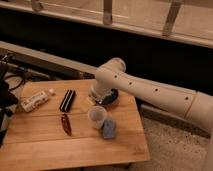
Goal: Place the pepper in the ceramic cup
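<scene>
A dark red pepper [65, 124] lies on the wooden table [50, 150], left of centre. A pale ceramic cup [97, 116] stands upright just right of it, about a cup's width away. My gripper [98, 99] is at the end of the white arm [150, 90], high over the back of the table, behind the cup and well apart from the pepper. It hangs by a dark blue round object [110, 97], and the arm's wrist covers most of it.
A blue crumpled object [109, 128] lies right beside the cup. A black rectangular item [67, 100] and a white bottle [35, 100] lie at the back left. Dark gear and cables [7, 90] stand at the left edge. A dark wall runs behind.
</scene>
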Tool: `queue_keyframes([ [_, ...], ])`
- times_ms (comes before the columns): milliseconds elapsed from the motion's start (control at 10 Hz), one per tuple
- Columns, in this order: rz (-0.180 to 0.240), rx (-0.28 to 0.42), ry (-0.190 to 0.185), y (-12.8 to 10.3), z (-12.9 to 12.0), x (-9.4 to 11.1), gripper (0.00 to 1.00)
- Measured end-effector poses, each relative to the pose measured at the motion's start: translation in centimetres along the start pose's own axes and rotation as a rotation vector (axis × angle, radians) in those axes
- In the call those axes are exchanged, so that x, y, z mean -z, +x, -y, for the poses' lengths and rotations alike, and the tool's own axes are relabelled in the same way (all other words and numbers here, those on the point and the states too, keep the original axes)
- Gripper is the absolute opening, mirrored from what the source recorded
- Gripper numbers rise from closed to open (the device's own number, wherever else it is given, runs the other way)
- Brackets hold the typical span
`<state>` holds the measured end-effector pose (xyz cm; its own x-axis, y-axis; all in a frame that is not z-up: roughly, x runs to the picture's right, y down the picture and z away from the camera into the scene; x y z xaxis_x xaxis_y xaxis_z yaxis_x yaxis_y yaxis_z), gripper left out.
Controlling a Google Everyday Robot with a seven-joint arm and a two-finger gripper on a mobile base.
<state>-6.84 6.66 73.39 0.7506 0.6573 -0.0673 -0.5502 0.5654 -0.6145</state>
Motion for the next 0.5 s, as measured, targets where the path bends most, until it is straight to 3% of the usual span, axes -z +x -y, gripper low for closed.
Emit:
queue_keyframes([
  [500,0.0,0.0,0.0,0.0,0.0,-0.01,0.8],
])
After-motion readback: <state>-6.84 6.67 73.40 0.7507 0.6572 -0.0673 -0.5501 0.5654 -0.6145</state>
